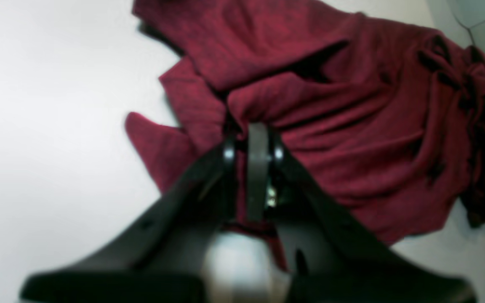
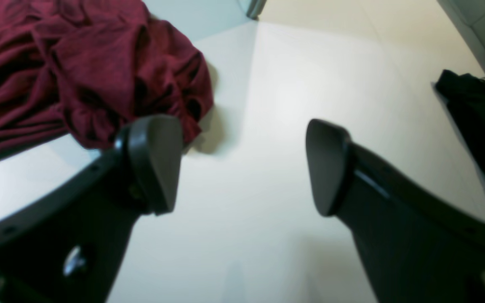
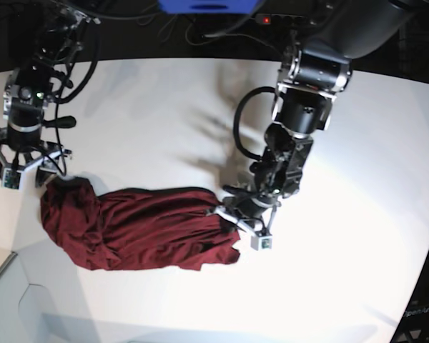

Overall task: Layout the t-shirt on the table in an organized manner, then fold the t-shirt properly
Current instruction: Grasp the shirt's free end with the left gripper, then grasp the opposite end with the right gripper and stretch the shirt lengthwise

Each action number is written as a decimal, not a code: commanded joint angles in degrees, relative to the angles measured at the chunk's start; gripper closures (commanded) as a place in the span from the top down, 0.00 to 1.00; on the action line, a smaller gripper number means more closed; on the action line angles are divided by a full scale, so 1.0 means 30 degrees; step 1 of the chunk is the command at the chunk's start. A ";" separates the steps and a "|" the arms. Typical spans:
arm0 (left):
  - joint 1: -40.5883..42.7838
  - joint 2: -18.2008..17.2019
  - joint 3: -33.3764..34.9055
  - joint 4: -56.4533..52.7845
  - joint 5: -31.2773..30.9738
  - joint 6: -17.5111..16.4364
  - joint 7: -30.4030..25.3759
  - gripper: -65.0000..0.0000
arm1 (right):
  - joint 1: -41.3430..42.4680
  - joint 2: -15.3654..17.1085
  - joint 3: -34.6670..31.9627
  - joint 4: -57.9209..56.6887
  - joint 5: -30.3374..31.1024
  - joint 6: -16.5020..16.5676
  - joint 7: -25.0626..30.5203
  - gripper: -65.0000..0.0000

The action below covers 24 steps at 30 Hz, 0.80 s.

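Observation:
The dark maroon t-shirt (image 3: 143, 227) lies crumpled in a long bunch on the white table (image 3: 164, 107), left of centre in the base view. My left gripper (image 3: 236, 214) is at the shirt's right end and is shut on a fold of the cloth; the left wrist view shows the pinched fabric (image 1: 331, 105) at the gripper (image 1: 253, 130). My right gripper (image 3: 32, 175) is open and empty well above the table beside the shirt's left end. In the right wrist view the shirt (image 2: 86, 63) lies just past the left finger of the gripper (image 2: 242, 164).
The table's edge (image 3: 0, 279) runs close to the shirt's left end, with grey floor beyond. A dark object (image 2: 474, 122) lies near the edge of the table in the right wrist view. Cables and a blue box (image 3: 211, 6) sit at the back.

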 commanded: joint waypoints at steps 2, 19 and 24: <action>-0.0232 -0.1228 -0.0334 0.0925 -0.0664 0.0202 -0.0289 0.00 | 0.0266 0.0121 -0.0010 0.0399 0.0015 -0.0103 0.0532 0.72; 0.8500 -0.7968 -0.8276 1.8742 -0.8195 0.0377 0.6129 0.01 | -0.1229 -0.1692 -0.2266 0.0341 0.1832 0.5377 0.0503 0.72; 0.8793 -0.7939 -1.0620 1.8537 -0.8195 0.0377 0.7770 0.01 | -0.1932 -0.1692 -0.5959 0.0282 0.1832 0.5582 0.0503 0.72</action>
